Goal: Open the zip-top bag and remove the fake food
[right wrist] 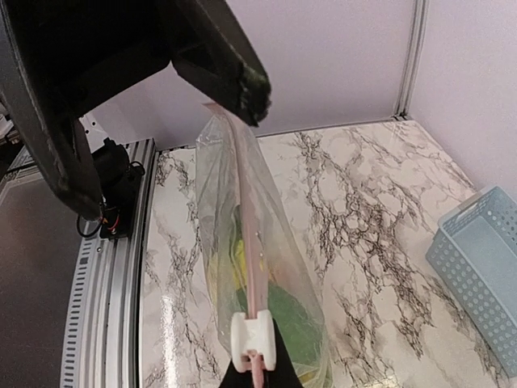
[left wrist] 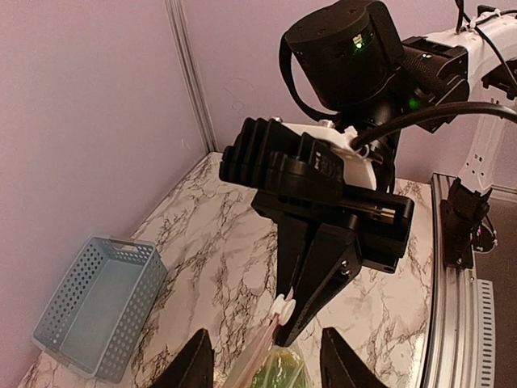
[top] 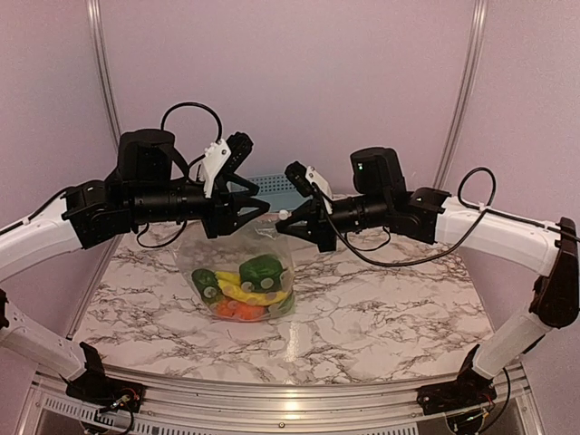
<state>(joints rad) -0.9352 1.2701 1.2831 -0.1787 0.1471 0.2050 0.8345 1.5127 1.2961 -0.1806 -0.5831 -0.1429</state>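
Observation:
The clear zip-top bag (top: 228,252) hangs between both grippers, its bottom resting on the marble table. Inside lies the fake food: a dark green pepper (top: 263,269), a yellow banana (top: 241,289) and an orange fruit (top: 237,310). My right gripper (top: 286,220) is shut on the pink zip strip right at the white slider (right wrist: 252,338). In the right wrist view the zip-top bag (right wrist: 220,202) stretches away from my right gripper (right wrist: 254,373). My left gripper (top: 258,201) stands open around the strip near the slider. In its own view the left gripper (left wrist: 266,333) straddles the strip without gripping it.
A light blue slatted basket (top: 272,186) stands at the back of the table behind the grippers; it is empty in the left wrist view, basket (left wrist: 101,303). Purple walls close the back and sides. A metal rail (top: 290,399) runs along the near edge.

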